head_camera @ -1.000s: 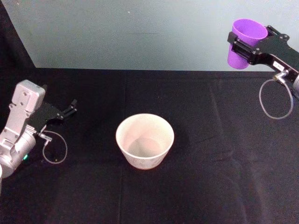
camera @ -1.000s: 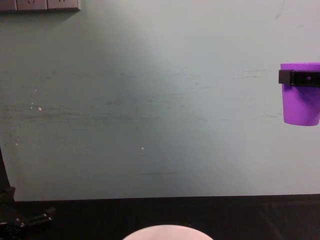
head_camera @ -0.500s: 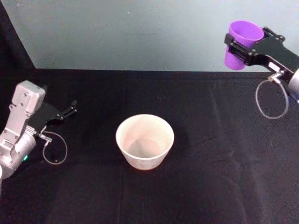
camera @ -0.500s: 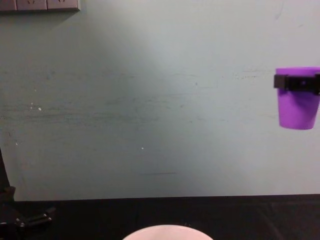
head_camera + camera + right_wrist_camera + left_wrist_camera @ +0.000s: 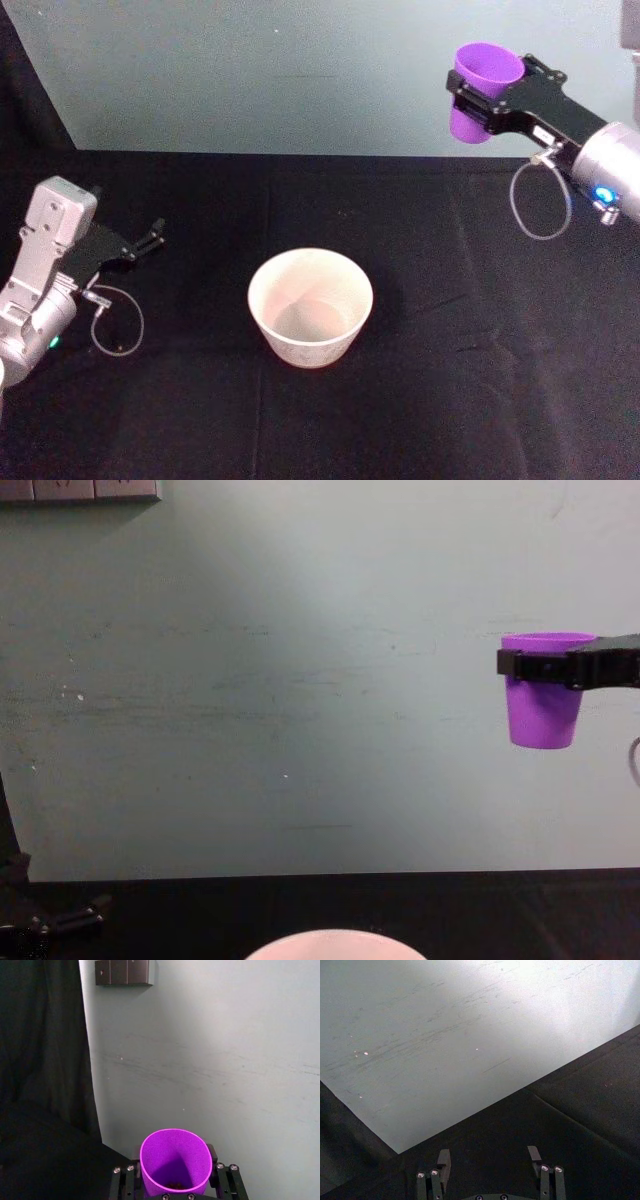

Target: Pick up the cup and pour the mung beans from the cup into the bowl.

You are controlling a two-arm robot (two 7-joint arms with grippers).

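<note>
My right gripper (image 5: 482, 97) is shut on the purple cup (image 5: 482, 80), holding it upright high in the air at the back right, well above and to the right of the bowl. In the chest view the cup (image 5: 541, 705) hangs before the pale wall with the gripper (image 5: 545, 667) clamped round its upper part. Looking into the cup (image 5: 175, 1165) from the right wrist, a few dark mung beans (image 5: 173, 1185) lie at its bottom. The pale pinkish-white bowl (image 5: 310, 305) stands on the black table, its rim (image 5: 330, 943) just showing. My left gripper (image 5: 152, 236) rests open at the left, holding nothing.
A black cloth covers the table (image 5: 450, 380). A pale green wall (image 5: 280, 70) rises behind it, with a socket strip (image 5: 80, 490) high on it. Loose cable loops hang from both wrists (image 5: 118, 325).
My right arm has carried the cup leftward toward the middle and a little lower, still upright. The left arm and the bowl have stayed put.
</note>
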